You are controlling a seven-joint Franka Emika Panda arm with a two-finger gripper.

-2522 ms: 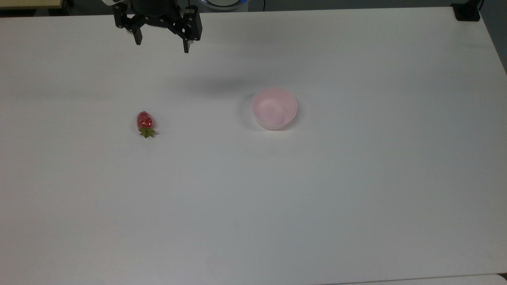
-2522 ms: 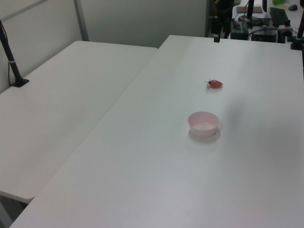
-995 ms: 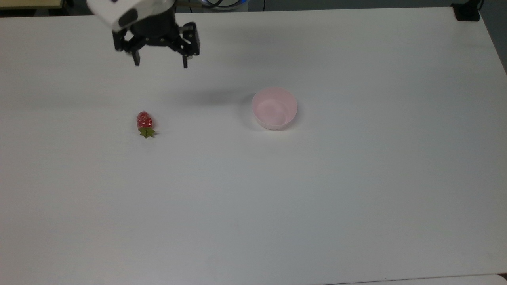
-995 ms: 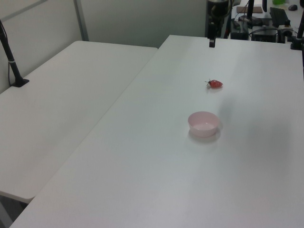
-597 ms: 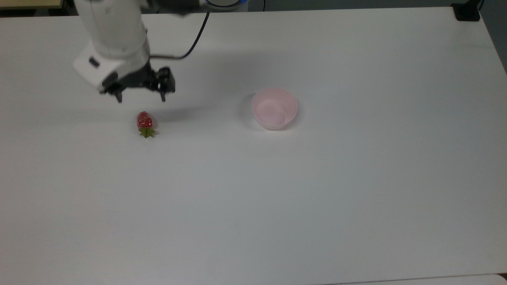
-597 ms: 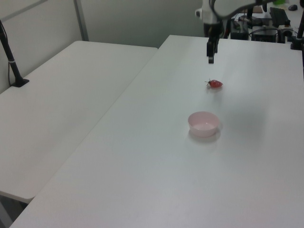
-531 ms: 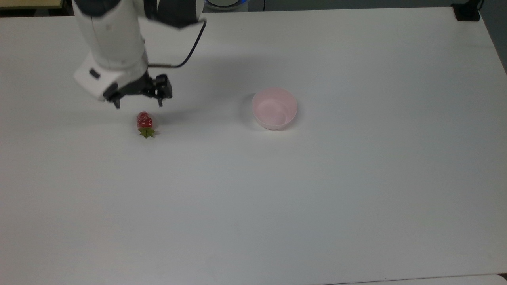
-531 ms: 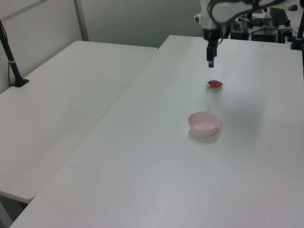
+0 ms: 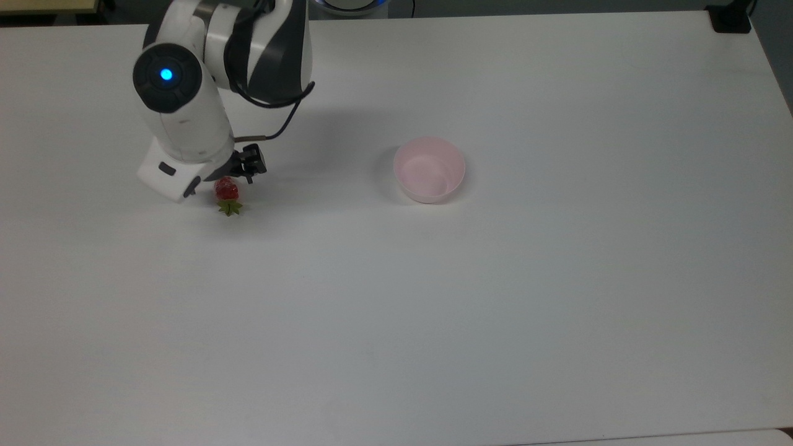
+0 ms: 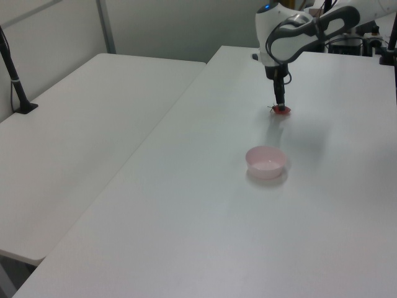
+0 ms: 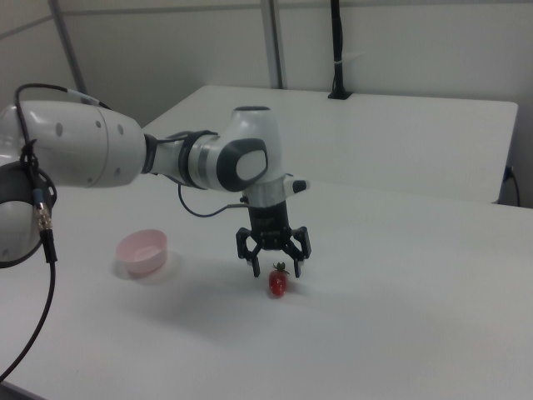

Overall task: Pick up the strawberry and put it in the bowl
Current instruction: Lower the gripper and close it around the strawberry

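The red strawberry [image 9: 227, 191] lies on its side on the white table [image 9: 433, 310], its green cap toward the top view's bottom edge. My gripper [image 9: 222, 183] is open and low over it, a finger on either side; the white hand hides one finger in the top view. In the right view the open gripper [image 11: 276, 271] hangs just above the strawberry [image 11: 277, 285], fingertips near table level. The left view places the gripper [image 10: 280, 104] right on top of the strawberry [image 10: 283, 112]. An empty pale pink bowl [image 9: 429, 170] [image 10: 266, 161] [image 11: 142, 247] stands apart, toward the top view's right.
A black clamp [image 9: 731, 18] sits at the table's far right corner in the top view. A second white table [image 10: 74, 143] adjoins on the left view's left, with a black post [image 10: 15, 81] clamped to it. The arm's cable [image 9: 282, 124] hangs by the wrist.
The arm has swung down from the table's far edge to the strawberry, dropping low over it. The gripper has stayed open. Strawberry and bowl have not moved.
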